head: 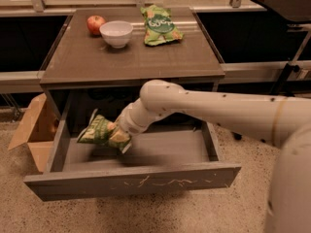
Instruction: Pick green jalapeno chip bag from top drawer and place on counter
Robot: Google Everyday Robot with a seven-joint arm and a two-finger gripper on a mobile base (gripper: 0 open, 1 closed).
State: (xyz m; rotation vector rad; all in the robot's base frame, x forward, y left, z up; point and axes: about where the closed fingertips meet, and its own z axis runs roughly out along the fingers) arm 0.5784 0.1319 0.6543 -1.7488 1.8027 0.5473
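The green jalapeno chip bag [99, 131] hangs in my gripper [118, 132], lifted above the left part of the floor of the open top drawer [131, 182]. The gripper is shut on the bag's right end, and the bag sticks out to the left, tilted. My white arm [209, 106] reaches in from the right, under the front edge of the counter [131, 57]. The bag sits below counter level, in front of the dark opening under the counter.
On the counter stand a red apple [95, 24], a white bowl [116, 33] and a lighter green bag with a round logo [159, 24]. An open cardboard box [30, 132] lies on the floor left of the drawer. A dark table [286, 4] stands at the back right.
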